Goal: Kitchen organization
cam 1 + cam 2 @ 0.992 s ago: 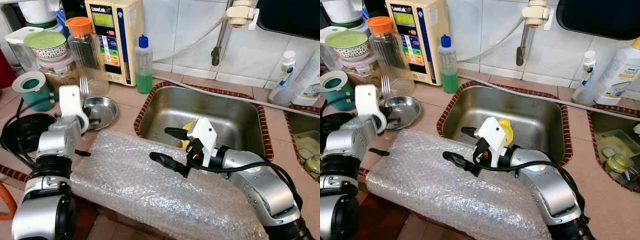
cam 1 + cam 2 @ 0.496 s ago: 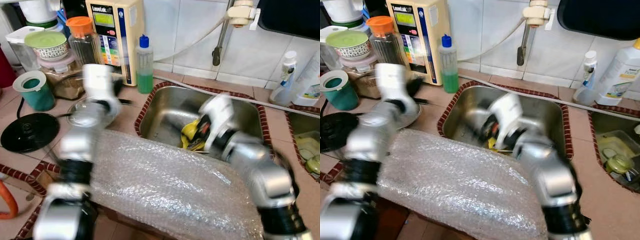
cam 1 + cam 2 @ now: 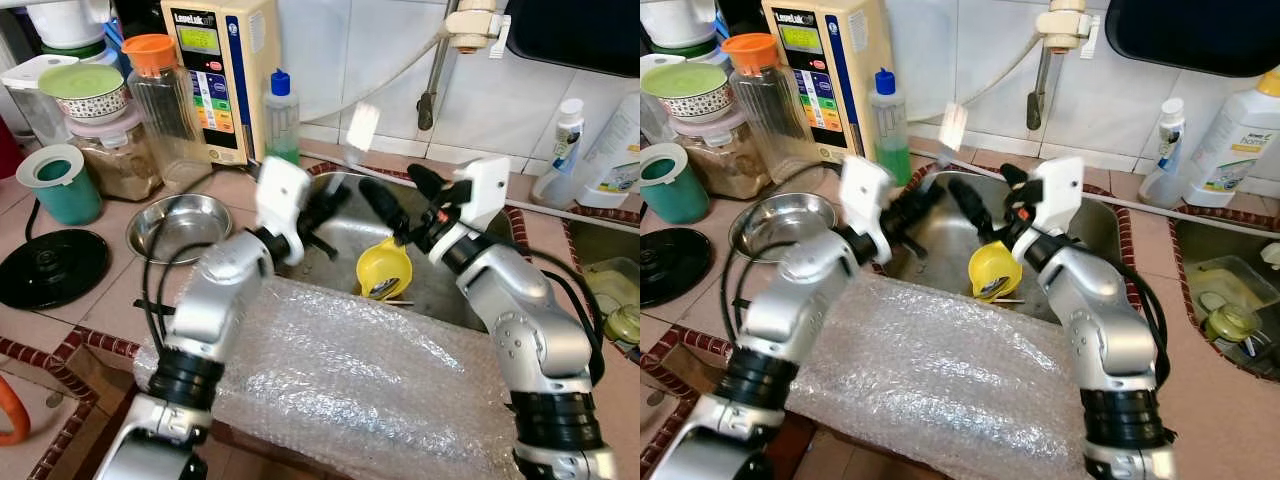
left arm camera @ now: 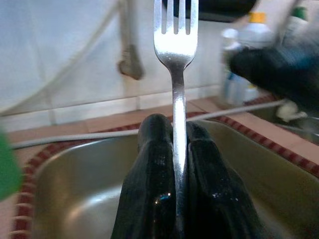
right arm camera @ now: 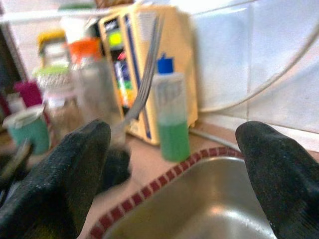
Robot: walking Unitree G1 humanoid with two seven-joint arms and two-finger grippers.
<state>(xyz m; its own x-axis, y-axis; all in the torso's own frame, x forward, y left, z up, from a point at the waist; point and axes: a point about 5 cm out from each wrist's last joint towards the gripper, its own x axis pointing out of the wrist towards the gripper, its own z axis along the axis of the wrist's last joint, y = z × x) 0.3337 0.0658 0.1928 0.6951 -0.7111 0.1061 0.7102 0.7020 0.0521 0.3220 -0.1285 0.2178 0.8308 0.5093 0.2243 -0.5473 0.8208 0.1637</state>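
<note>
My left gripper (image 3: 335, 200) is shut on the handle of a steel fork (image 4: 175, 74), held tines-up over the left rim of the steel sink (image 3: 516, 218). The fork's tines (image 3: 361, 127) are blurred above the sink's back edge. Facing it from the other side of the basin, my right gripper (image 3: 402, 193) is open with nothing between its fingers (image 5: 60, 179). A yellow cup (image 3: 384, 268) lies on its side in the sink below both grippers.
A sheet of bubble wrap (image 3: 340, 390) covers the counter in front of the sink. On the left counter are a steel bowl (image 3: 180, 222), a teal cup (image 3: 55, 182), a green soap bottle (image 3: 281, 115), a pitcher (image 3: 155, 90) and a beige appliance (image 3: 212, 75). Bottles (image 3: 562, 150) stand at the right.
My left gripper lifted the fork from the steel bowl and swung it right over the sink. My right gripper rose from the bubble wrap to face the fork.
</note>
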